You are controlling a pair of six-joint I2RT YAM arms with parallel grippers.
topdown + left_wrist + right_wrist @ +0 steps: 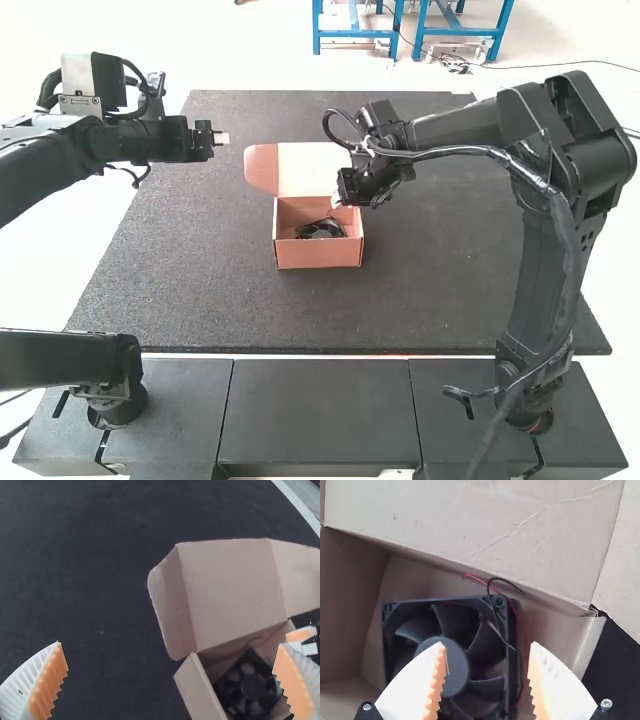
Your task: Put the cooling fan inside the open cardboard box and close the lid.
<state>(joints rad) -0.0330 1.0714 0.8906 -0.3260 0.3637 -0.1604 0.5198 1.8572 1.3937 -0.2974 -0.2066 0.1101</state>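
The right gripper (487,647) sits closest, its two white ribbed fingers (420,685) with orange pads parted to a middling gap and holding nothing. They hang just above the one cooling fan (451,655) without touching it. The fan lies inside the single cardboard box (318,250), low on the floor of the box. Its square black frame is turned at an angle to the walls, and its blades and round hub face up toward the open top. Being square, the frame has no clear long axis. Two thin wires (492,582), one red and one black, trail from its corner toward the back wall. The box stands upright near the middle of the one dark mat (160,260), its longer side running left to right in the high view and its opening upward. Its one lid (300,165) is thrown back, standing raised on the far side, with a rounded side flap (167,615) at its left edge. In the high view the right gripper hovers over the box's far right corner. The left gripper (214,138) hangs over bare mat, to the left of the lid and apart from it. Its pads are spread very wide and hold nothing.
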